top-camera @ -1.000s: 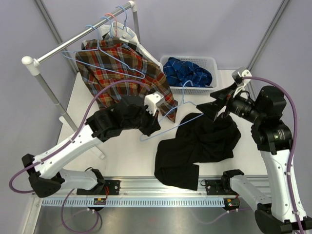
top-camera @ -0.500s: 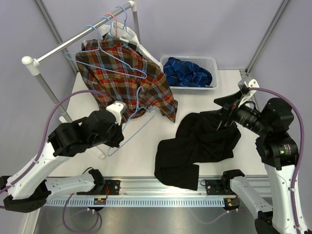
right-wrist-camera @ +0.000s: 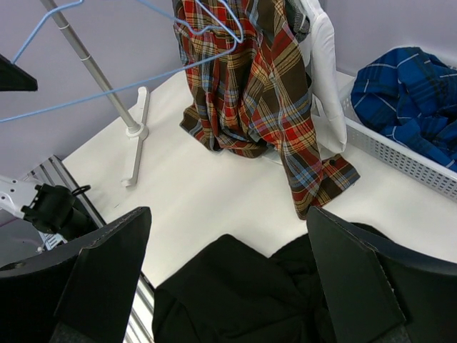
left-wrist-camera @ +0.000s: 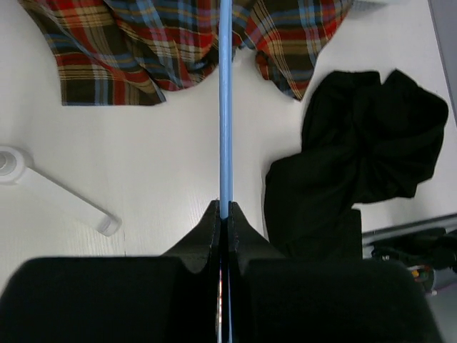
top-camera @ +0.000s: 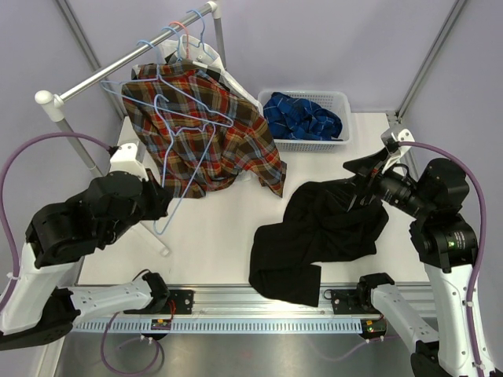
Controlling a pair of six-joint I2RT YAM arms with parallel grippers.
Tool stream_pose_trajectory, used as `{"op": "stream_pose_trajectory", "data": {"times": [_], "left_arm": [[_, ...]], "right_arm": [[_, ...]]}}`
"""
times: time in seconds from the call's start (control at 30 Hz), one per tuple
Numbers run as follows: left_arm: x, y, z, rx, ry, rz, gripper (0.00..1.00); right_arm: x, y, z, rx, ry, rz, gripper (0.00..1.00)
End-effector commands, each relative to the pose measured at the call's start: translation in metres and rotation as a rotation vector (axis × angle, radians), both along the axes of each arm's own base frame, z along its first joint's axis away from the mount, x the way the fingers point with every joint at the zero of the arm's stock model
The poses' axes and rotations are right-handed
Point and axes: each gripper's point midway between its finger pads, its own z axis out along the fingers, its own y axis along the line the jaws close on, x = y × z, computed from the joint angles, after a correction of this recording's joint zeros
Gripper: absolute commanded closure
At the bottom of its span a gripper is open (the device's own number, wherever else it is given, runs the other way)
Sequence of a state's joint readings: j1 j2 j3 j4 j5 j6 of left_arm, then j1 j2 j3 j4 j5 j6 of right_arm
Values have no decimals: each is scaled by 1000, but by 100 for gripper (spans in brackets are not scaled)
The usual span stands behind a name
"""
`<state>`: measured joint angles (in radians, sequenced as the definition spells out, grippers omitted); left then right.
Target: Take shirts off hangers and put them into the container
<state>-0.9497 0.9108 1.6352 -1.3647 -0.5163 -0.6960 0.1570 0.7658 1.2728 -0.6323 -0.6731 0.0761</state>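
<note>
My left gripper [top-camera: 160, 206] [left-wrist-camera: 223, 208] is shut on the wire of a light blue hanger [top-camera: 182, 149] [left-wrist-camera: 226, 107], which hangs bare in front of the red-orange plaid shirt [top-camera: 236, 145] [left-wrist-camera: 143, 50] [right-wrist-camera: 250, 93] on the rail. The large black shirt [top-camera: 322, 228] [left-wrist-camera: 357, 164] [right-wrist-camera: 243, 300] lies crumpled on the table with no hanger in it. Above its right side my right gripper [top-camera: 357, 184] [right-wrist-camera: 227, 214] stands wide open, holding nothing. A blue plaid shirt [top-camera: 302, 116] [right-wrist-camera: 407, 93] lies in the white perforated container [top-camera: 343, 100] [right-wrist-camera: 400, 158] at the back.
The metal rail [top-camera: 94, 82] with its white end cap runs along the back left and carries more hangers [top-camera: 169, 35] and a white garment [top-camera: 211, 61] [right-wrist-camera: 325, 78]. The rack's pole and white foot [left-wrist-camera: 64, 196] [right-wrist-camera: 136, 146] stand on the table's left side.
My left arm has swung back and to the left, carrying the blue hanger away from the black shirt to the front of the plaid shirt. The right gripper pulled back slightly, still open.
</note>
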Motion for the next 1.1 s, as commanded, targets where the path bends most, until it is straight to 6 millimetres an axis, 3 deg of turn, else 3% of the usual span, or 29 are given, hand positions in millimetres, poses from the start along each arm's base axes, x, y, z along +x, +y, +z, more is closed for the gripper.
{"op": "stream_pose_trajectory", "data": {"times": [0.0, 0.13, 0.5, 0.77, 0.97, 1.07], "left_arm": [[4, 46, -4, 125, -3, 205, 100], [12, 57, 10, 104, -58, 297, 100], [34, 88, -15, 267, -31, 526, 100], [63, 79, 6, 211, -145, 592, 100], [80, 90, 34, 269, -244, 714, 100], [87, 91, 37, 283, -251, 745, 100]], "right_arm": [[-3, 1, 8, 18, -26, 4, 0], [-5, 0, 9, 17, -33, -1, 1], [-6, 5, 8, 41, -26, 30, 1], [-9, 10, 4, 66, -15, 67, 1], [-11, 13, -2, 80, 1, 83, 1], [-12, 13, -3, 84, 12, 83, 0]]}}
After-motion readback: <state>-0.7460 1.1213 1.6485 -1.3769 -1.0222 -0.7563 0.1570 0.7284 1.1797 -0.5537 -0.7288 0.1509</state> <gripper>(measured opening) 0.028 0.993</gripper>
